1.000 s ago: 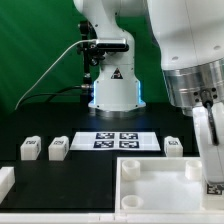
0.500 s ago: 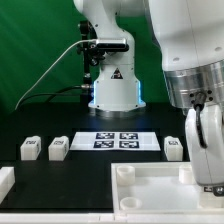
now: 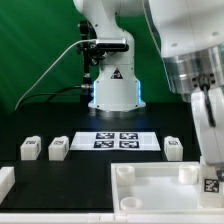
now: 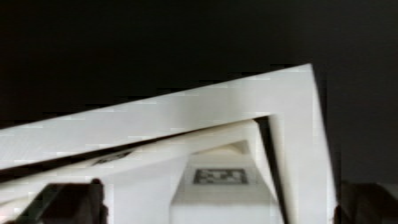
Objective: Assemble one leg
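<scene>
One leg [image 3: 212,183], a small white block with a black-and-white tag, stands at the corner of the large white rimmed piece [image 3: 150,192] on the exterior view's right. My gripper [image 3: 209,150] hangs just above it, open, touching nothing. In the wrist view the same leg [image 4: 219,178] shows its tag between my two dark fingertips [image 4: 71,203], with a gap on each side; the gripper [image 4: 217,208] is open around it. Three more legs lie on the black table: two on the left [image 3: 30,148] [image 3: 58,148] and one on the right [image 3: 173,147].
The marker board [image 3: 118,140] lies flat at the table's middle, in front of the arm's base [image 3: 113,90]. Another white part [image 3: 5,181] sits at the left edge. A black cable runs to the base from the left.
The jaws have opened and let go of the leg at the rimmed piece's corner. The gripper has risen a little above it; the leg stays standing.
</scene>
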Tool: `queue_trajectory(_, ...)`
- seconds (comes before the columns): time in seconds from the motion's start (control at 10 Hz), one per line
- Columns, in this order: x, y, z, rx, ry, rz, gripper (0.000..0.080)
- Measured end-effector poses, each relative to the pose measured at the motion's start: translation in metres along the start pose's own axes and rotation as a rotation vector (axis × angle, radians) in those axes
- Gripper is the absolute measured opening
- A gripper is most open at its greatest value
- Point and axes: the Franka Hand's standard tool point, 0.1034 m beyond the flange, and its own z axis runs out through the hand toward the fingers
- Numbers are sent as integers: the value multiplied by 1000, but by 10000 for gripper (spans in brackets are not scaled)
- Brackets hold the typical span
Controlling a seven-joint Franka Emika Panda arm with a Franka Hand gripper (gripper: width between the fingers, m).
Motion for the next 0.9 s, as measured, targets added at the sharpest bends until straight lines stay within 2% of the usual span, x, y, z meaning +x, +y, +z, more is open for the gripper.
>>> queue_trajectory(0.9, 0, 1, 1, -2, 1, 0, 649)
